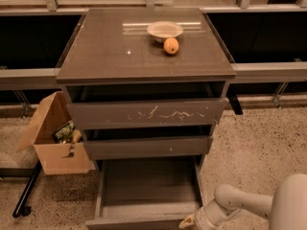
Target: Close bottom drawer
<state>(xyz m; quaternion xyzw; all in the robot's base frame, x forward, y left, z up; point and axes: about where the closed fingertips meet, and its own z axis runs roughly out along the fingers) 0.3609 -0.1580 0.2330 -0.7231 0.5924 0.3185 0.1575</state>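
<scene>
From my one camera view, I take the bench (115,56), a grey-brown unit with three drawers, as my landmark. The bottom drawer (148,186) is at the foot of the bench, pulled well out towards me, showing its shallow grey interior. Above it, the middle drawer (148,146) and the top drawer (144,115), which has white scratches, each stand slightly out. My end effector (188,221) is low at the front right corner of the bottom drawer, right by its front panel. It is partly open and closing; I cannot tell whether it touches. The pale arm (240,202) runs off to the right. On the bench top, a bowl (164,30) sits beside an orange fruit (171,46). An open cardboard box (53,155) stands on the floor left of the bench.
</scene>
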